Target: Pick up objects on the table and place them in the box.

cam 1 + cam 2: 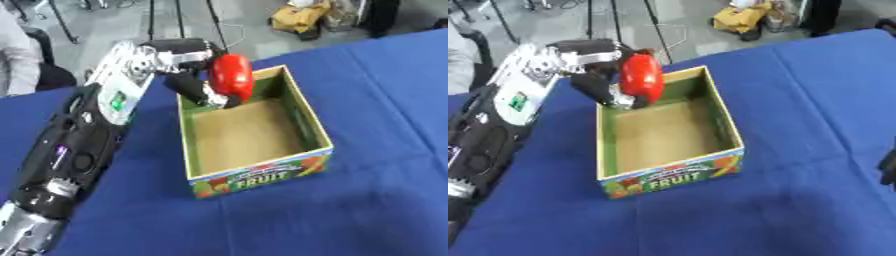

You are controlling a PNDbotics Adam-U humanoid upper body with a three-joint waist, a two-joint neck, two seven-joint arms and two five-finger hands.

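Note:
My left hand (197, 85) is shut on a red rounded object (232, 76), held over the far left corner of the box. The box (262, 175) is open-topped cardboard with green inner walls, a bare brown floor and a colourful front panel reading FRUIT; it stands on the blue table. Nothing lies inside the box. The left arm reaches in from the lower left across the table. A dark part of my right hand (888, 170) shows at the right edge of the right eye view; its fingers are not clear.
Blue cloth (350, 220) covers the table around the box. Beyond the far edge are a grey floor, stand legs, cables and a yellow bag (299, 17). A person's sleeve shows at the far left.

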